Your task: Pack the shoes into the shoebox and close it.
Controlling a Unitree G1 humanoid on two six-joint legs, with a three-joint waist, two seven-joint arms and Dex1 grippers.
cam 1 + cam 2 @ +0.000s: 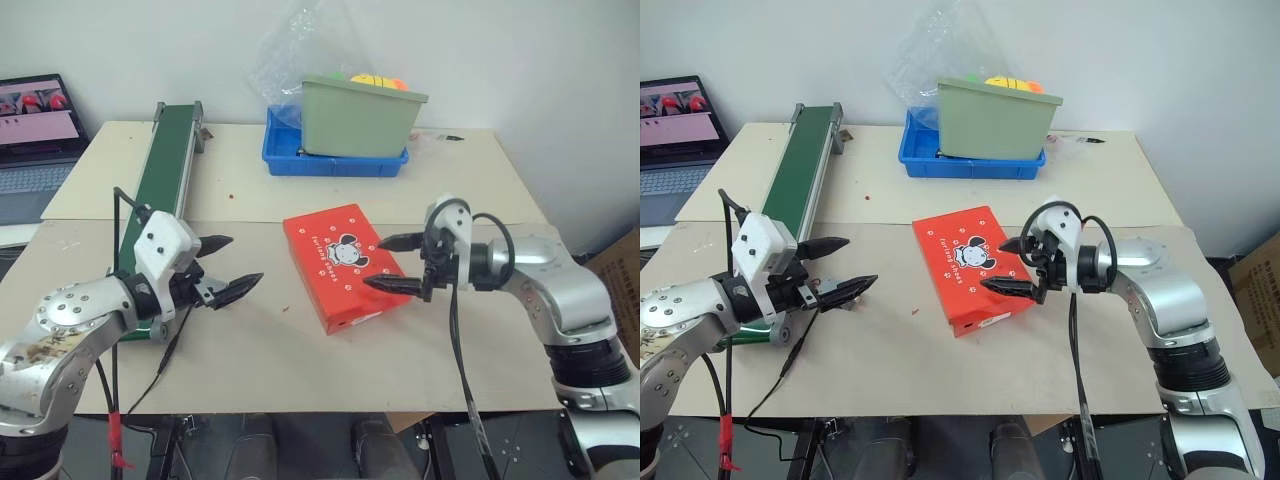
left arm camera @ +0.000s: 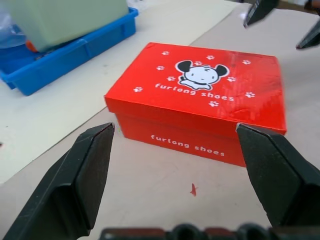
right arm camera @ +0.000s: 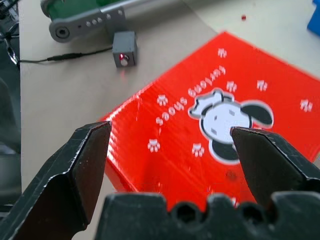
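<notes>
The red shoebox [image 1: 338,265] lies flat in the middle of the table with its lid down, the cartoon mouse and paw prints facing up. The shoes are out of view. My left gripper [image 1: 245,260] hovers open to the left of the box, pointing at its side [image 2: 200,100], with a gap of table between them. At the box's right edge my right gripper [image 1: 373,263] is open, its fingers just over the lid's corner [image 3: 225,125] and nothing between them.
A green conveyor belt [image 1: 165,170] runs along the table's left side, with a small grey unit [image 3: 124,48] and cables by its near end. At the back stand a blue tray [image 1: 335,160] holding a green bin [image 1: 360,115]. A laptop [image 1: 35,120] sits far left.
</notes>
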